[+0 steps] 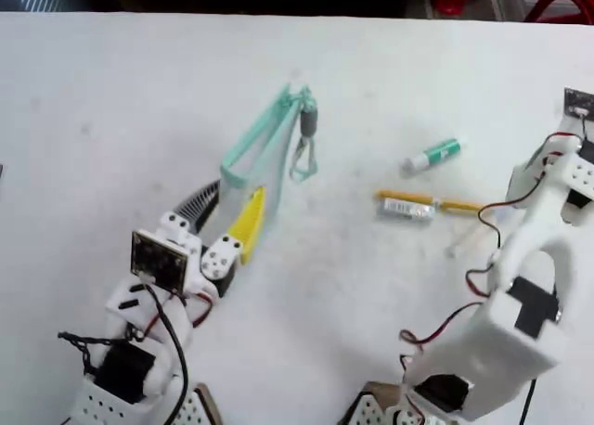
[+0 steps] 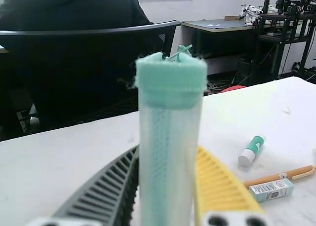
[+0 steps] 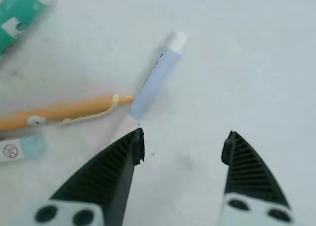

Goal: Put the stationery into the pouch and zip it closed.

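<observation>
Looking down from the high view, the white table [image 1: 111, 82] carries a green-and-white tube [image 1: 432, 156], an orange pen [image 1: 455, 203] and a small box [image 1: 406, 209] lying against that pen, all well apart from the pouch [image 1: 264, 147]. The right arm [image 1: 520, 304] overhangs the near right corner and hides the table just beside the pen. The left gripper [image 1: 239, 191] is clamped on the pouch's near end, grey finger [image 1: 200, 202] on one side and yellow finger [image 1: 249, 223] on the other, with the zip pull [image 1: 304, 151] at the far end. From the left wrist view, a black chair [image 2: 89, 63] stands beyond the table edge; the tube, pen and box lie off to the yellow finger's side, and the pouch stands squarely between both fingers, pinched. From the right wrist view, the right gripper [image 3: 185, 142] hangs with fingers spread wide, nothing between them; a pale blue pen [image 3: 155, 80] lies just beyond one fingertip, near the orange pen's end.
</observation>
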Motion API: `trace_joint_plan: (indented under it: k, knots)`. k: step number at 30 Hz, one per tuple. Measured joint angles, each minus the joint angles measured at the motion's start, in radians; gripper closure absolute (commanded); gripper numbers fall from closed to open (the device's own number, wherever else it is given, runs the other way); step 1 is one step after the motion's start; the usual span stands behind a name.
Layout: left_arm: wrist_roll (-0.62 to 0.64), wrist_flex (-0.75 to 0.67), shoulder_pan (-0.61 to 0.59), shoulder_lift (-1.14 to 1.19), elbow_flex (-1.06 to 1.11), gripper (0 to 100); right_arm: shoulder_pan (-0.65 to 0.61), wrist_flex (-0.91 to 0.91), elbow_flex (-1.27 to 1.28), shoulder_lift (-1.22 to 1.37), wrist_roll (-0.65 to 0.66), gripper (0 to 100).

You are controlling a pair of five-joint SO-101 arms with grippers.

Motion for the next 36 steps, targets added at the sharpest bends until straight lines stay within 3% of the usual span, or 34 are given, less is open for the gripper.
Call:
trace_joint_plan:
  k: [14,16,19,20,36]
  knots:
    - [0.0,0.0,0.0,-0.017,0.015,84,-0.051,-0.032,-0.262,0.374,-0.359,75.2]
    - [0.0,0.0,0.0,-0.017,0.015,84,-0.051,-0.032,-0.307,0.427,-0.408,78.7]
    - [0.0,0.0,0.0,-0.017,0.015,84,-0.049,-0.018,-0.37,0.477,-0.462,93.0]
    - [0.0,0.0,0.0,-0.017,0.015,84,-0.046,-0.009,-0.388,0.488,-0.473,98.8]
    - [0.0,0.0,0.0,-0.017,0.015,84,-0.044,0.1,-0.428,0.404,-0.491,98.1]
